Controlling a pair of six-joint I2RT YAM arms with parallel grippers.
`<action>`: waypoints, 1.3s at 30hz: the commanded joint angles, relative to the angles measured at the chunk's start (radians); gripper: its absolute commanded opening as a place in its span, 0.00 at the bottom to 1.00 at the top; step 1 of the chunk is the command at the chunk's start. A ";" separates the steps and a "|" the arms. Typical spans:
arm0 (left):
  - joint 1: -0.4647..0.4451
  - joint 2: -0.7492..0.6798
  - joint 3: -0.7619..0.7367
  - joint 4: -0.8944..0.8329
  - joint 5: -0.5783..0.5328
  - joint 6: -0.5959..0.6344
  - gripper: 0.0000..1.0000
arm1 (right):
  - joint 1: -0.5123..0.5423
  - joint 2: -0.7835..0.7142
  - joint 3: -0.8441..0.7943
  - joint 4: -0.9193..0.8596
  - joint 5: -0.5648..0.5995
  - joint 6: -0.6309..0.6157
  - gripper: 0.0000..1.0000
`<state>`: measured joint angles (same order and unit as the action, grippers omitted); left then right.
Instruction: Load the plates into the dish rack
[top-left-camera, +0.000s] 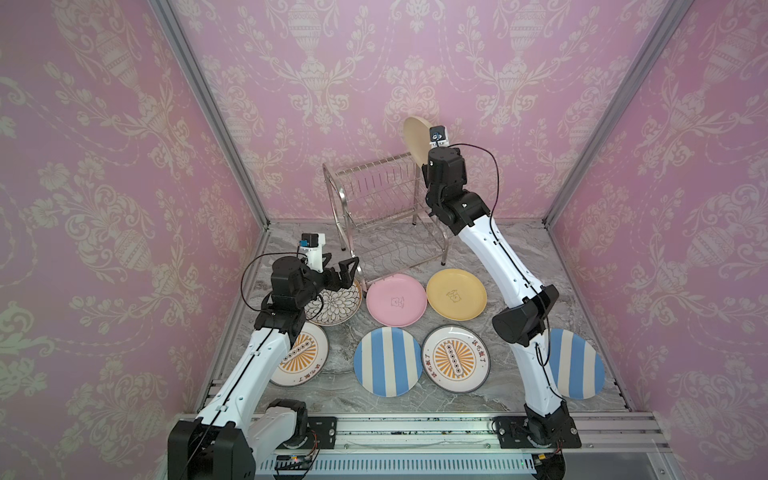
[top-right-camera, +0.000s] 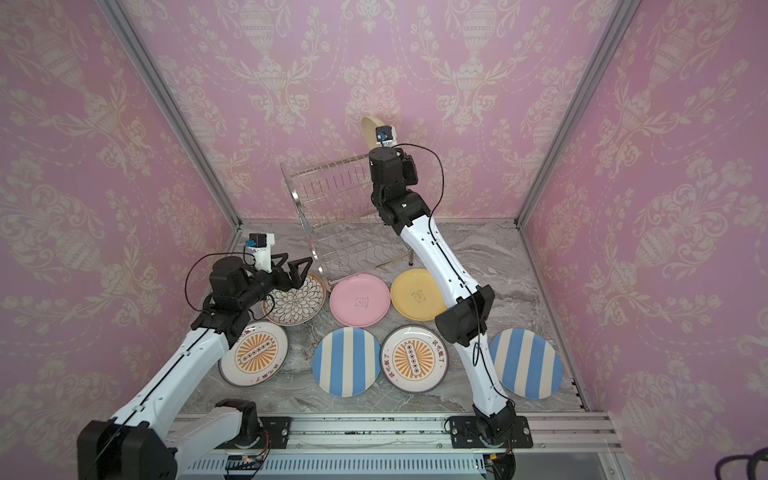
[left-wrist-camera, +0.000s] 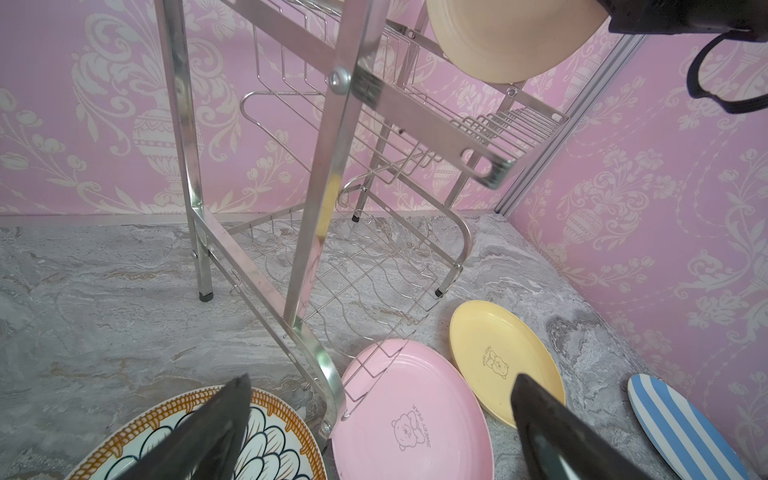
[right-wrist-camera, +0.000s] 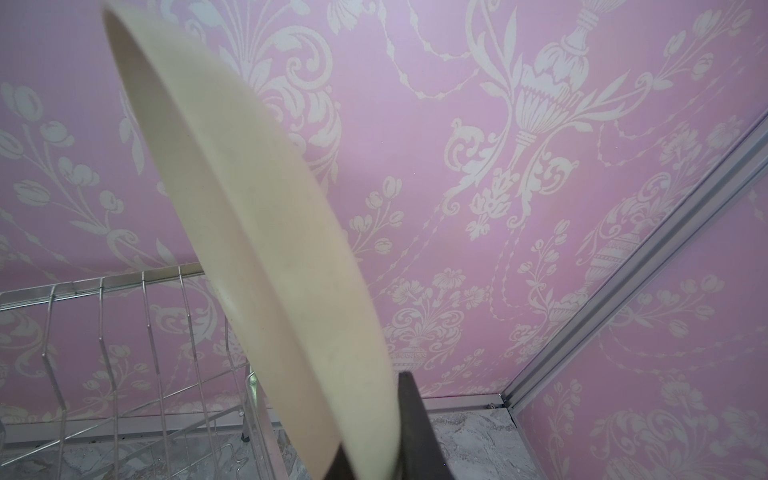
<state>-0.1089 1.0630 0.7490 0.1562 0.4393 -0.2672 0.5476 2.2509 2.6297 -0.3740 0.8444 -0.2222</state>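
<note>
A lab test booth is indicated: patterned wallpaper (top-left-camera: 374, 50) is framed by aluminium posts (top-left-camera: 211, 112), and robot arms (top-left-camera: 490, 249) are mounted on a rail (top-left-camera: 415, 430) at the near edge of the table (top-left-camera: 478, 401).

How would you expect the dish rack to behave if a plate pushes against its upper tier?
The dish rack is thin wire and empty, so probably light. It stands tall on small feet on the smooth table, so a push from the cream plate up high may slide or tilt it. The metal frame looks stiff.
</note>
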 joint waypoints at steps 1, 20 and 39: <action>-0.005 0.008 0.013 0.000 0.010 0.020 0.99 | -0.006 0.029 0.012 0.007 -0.008 0.046 0.00; -0.005 0.014 0.015 -0.002 0.012 0.021 0.99 | -0.008 0.053 -0.009 -0.003 0.024 0.058 0.05; -0.005 0.011 0.013 -0.002 0.007 0.023 0.99 | -0.010 0.025 -0.005 0.009 0.016 0.003 0.39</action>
<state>-0.1089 1.0706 0.7490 0.1558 0.4397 -0.2672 0.5426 2.3001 2.6225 -0.3805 0.8459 -0.2028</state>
